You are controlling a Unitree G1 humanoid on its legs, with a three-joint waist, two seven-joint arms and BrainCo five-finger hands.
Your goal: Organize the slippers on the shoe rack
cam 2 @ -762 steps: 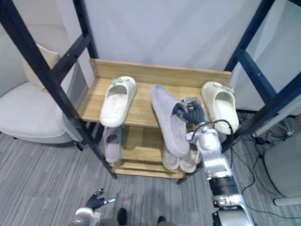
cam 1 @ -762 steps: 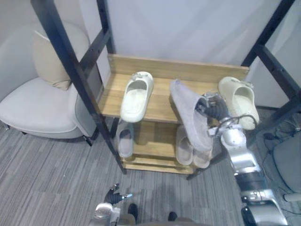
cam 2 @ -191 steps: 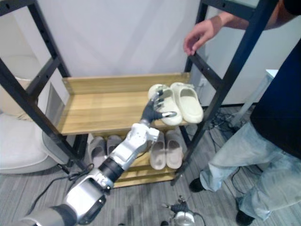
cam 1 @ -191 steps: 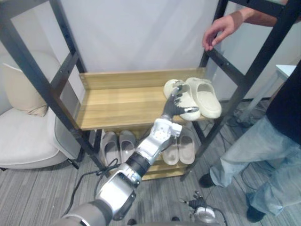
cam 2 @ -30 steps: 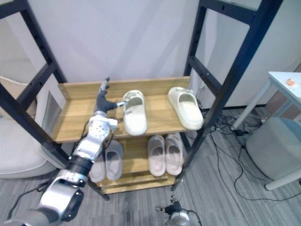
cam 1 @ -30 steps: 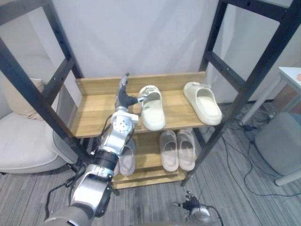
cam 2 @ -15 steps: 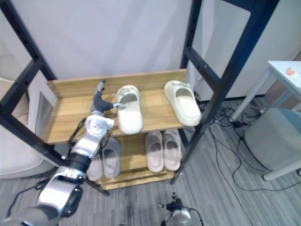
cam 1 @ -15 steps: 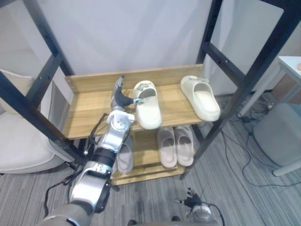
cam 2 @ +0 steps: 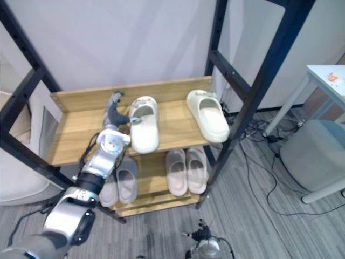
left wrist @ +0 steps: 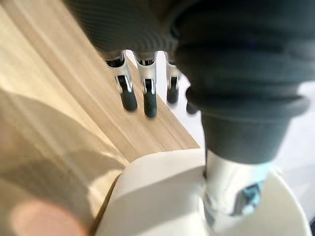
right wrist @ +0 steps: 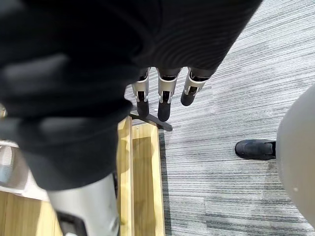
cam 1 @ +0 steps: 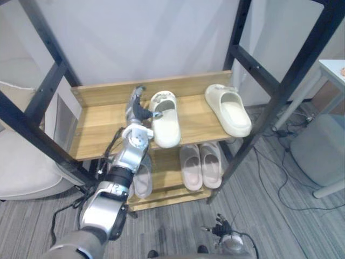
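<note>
Two cream slippers lie well apart on the upper shelf (cam 1: 99, 129) of the shoe rack (cam 1: 257, 70): the middle cream slipper (cam 1: 166, 128) and the right cream slipper (cam 1: 230, 112). The left hand (cam 1: 136, 109) stands just beside the middle one, its fingers (left wrist: 129, 96) straight and close together and its thumb (left wrist: 231, 194) touching the slipper. The grey pair (cam 2: 122, 182) and the beige pair (cam 1: 199, 164) sit on the lower shelf. The right hand (cam 1: 220, 231) hangs low over the carpet (right wrist: 236, 88), fingers straight and holding nothing.

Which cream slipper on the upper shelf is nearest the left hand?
The middle cream slipper: the left hand has its thumb against its side. The other cream slipper lies apart at the right end of the upper shelf.
</note>
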